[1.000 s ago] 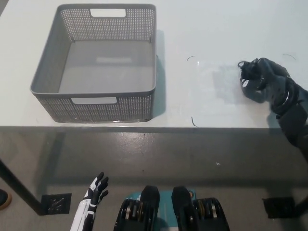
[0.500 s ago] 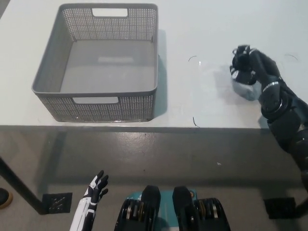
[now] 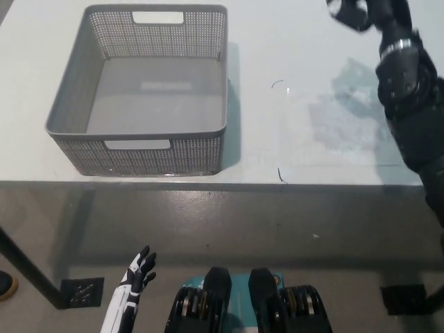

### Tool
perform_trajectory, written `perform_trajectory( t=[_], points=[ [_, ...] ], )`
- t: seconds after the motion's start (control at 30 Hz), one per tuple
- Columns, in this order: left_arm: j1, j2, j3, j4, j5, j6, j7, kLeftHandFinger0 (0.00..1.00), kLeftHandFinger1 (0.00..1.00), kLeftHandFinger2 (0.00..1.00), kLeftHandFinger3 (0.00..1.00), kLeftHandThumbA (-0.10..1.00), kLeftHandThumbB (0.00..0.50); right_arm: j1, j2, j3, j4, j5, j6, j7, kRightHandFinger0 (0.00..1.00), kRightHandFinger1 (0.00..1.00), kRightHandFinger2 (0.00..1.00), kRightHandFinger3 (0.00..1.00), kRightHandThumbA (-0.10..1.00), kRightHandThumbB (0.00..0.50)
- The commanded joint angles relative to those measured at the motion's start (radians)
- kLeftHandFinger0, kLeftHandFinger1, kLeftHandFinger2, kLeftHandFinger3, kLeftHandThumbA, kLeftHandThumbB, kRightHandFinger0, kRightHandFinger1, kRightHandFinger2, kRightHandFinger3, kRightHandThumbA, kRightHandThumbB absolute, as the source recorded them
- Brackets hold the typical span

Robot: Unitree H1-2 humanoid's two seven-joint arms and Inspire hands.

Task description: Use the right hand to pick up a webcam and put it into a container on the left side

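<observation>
Head view. Right hand [image 3: 357, 12]: risen since the earlier frame from the table [image 3: 277, 41] at 3 o'clock to the 1 o'clock edge, clenched on a dark webcam [image 3: 341, 8], partly cropped. One basket [image 3: 139, 149], 10 o'clock, empty. Left hand [image 3: 139, 272]: 7 o'clock, fingers spread, holding nothing.
</observation>
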Motion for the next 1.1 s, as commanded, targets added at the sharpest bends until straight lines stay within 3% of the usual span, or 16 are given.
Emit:
perform_trajectory(
  t=[0.0, 0.3, 0.43, 0.5, 0.7, 0.93, 1.03, 1.07],
  points=[
    [0.000, 0.005, 0.005, -0.031, 0.003, -0.004, 0.007, 1.00, 1.00, 1.00, 1.00, 1.00, 0.056, -0.112, 0.021, -0.009, -0.136, 0.016, 0.072, 0.051, 0.00, 0.38, 0.84, 0.92, -0.10, 0.144],
    [-0.006, 0.004, -0.003, -0.005, 0.000, -0.027, 0.000, 1.00, 1.00, 1.00, 1.00, 1.00, 0.066, -0.213, 0.166, 0.039, -0.158, -0.008, 0.105, 0.057, 0.00, 0.31, 0.75, 0.84, -0.10, 0.171],
    [-0.012, 0.010, -0.006, -0.003, 0.014, -0.028, 0.001, 1.00, 1.00, 1.00, 1.00, 1.00, 0.072, -0.250, 0.244, 0.070, -0.091, -0.032, 0.085, 0.017, 0.00, 0.28, 0.74, 0.83, -0.10, 0.185],
    [-0.006, 0.010, -0.008, -0.017, 0.024, -0.015, 0.003, 1.00, 1.00, 1.00, 1.00, 1.00, 0.048, -0.256, 0.281, 0.082, -0.063, -0.032, 0.078, 0.011, 0.00, 0.27, 0.74, 0.84, -0.10, 0.180],
    [-0.016, 0.007, -0.013, 0.000, 0.025, -0.019, 0.003, 1.00, 1.00, 1.00, 1.00, 1.00, 0.063, -0.293, 0.379, 0.120, 0.112, -0.040, 0.017, -0.030, 0.00, 0.25, 0.72, 0.84, -0.10, 0.175],
    [-0.017, 0.005, -0.023, 0.006, 0.024, -0.036, -0.002, 1.00, 1.00, 1.00, 1.00, 1.00, 0.063, -0.308, 0.448, 0.146, 0.312, -0.045, -0.028, -0.075, 0.00, 0.25, 0.70, 0.82, -0.10, 0.159],
    [-0.013, 0.002, -0.027, -0.003, 0.032, -0.026, 0.002, 1.00, 1.00, 1.00, 1.00, 1.00, 0.084, -0.303, 0.461, 0.162, 0.373, -0.051, -0.041, -0.085, 0.00, 0.25, 0.71, 0.75, -0.10, 0.194],
    [-0.016, 0.003, -0.027, -0.002, 0.039, -0.030, 0.005, 1.00, 1.00, 1.00, 1.00, 1.00, 0.079, -0.299, 0.464, 0.170, 0.405, -0.052, -0.044, -0.081, 0.00, 0.26, 0.72, 0.79, -0.10, 0.195]
  ],
)
